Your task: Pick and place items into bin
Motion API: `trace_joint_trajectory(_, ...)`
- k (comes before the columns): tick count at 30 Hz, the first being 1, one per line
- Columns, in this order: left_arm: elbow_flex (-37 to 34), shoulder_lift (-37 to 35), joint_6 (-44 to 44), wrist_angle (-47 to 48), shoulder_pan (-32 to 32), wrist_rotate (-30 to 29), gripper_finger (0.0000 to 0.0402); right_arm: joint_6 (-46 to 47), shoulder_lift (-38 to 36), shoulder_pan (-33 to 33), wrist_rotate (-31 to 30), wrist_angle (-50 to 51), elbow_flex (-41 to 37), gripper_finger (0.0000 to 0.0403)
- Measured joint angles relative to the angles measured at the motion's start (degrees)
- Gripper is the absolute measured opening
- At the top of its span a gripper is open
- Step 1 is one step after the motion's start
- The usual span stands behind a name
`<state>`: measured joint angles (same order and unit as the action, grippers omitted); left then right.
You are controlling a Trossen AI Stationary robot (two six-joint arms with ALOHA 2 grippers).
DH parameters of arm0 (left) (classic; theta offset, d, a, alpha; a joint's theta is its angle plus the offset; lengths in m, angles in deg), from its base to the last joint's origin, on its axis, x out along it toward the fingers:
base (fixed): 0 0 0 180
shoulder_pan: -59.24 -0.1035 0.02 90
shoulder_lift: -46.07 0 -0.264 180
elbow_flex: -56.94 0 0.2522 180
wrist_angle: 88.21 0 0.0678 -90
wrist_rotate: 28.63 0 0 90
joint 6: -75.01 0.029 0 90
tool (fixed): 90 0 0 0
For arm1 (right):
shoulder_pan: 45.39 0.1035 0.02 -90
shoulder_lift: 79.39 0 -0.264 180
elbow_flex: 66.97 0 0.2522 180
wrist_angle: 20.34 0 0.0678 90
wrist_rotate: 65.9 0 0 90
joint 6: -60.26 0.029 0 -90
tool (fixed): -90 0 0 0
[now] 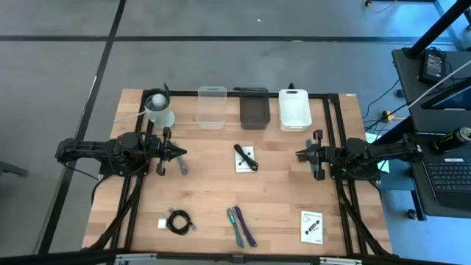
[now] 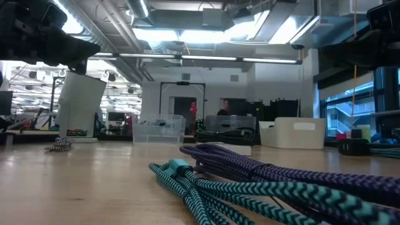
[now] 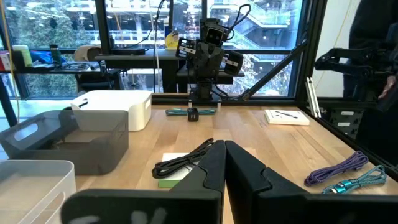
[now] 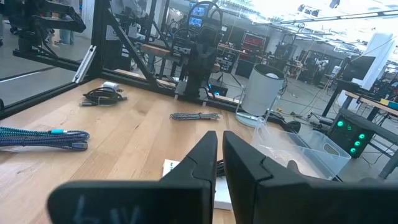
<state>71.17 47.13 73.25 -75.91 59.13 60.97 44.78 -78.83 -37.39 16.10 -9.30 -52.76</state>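
Teal and purple braided cables point(image 1: 240, 225) lie bundled side by side.

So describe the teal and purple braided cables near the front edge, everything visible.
The teal and purple braided cables are two woven-sheathed cords, one teal with a dark fleck, one purple, each folded into a long bundle. They lie flat side by side, touching, on the light wooden table near its front edge, about midway across. A teal connector housing shows at one end. Nothing grips them.

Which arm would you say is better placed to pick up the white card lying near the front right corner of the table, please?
Probably the right. The white card lies on the right gripper's side, while the left gripper waits across the table; both are shut.
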Motion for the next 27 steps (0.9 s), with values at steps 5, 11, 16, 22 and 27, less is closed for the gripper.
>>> trace_joint_trajectory(5,0.0,0.0,0.0,0.0,0.0,0.0,0.0004,0.3,0.0,0.0,0.0,0.0,0.0,0.0032)
trace_joint_trajectory(11,0.0,0.0,0.0,0.0,0.0,0.0,0.0004,9.0,0.0,0.0,0.1,0.0,0.0,0.0032)
trace_joint_trajectory(16,0.0,0.0,0.0,0.0,0.0,0.0,0.0004,16.7,0.0,0.0,0.1,0.0,0.0,0.0032)
trace_joint_trajectory(22,0.0,0.0,0.0,0.0,0.0,0.0,0.0004,18.3,0.0,0.0,0.0,-0.2,0.0,0.0032)
trace_joint_trajectory(27,0.0,0.0,0.0,0.0,0.0,0.0,0.0004,21.4,0.0,0.0,-2.0,-0.4,0.0,0.0019)
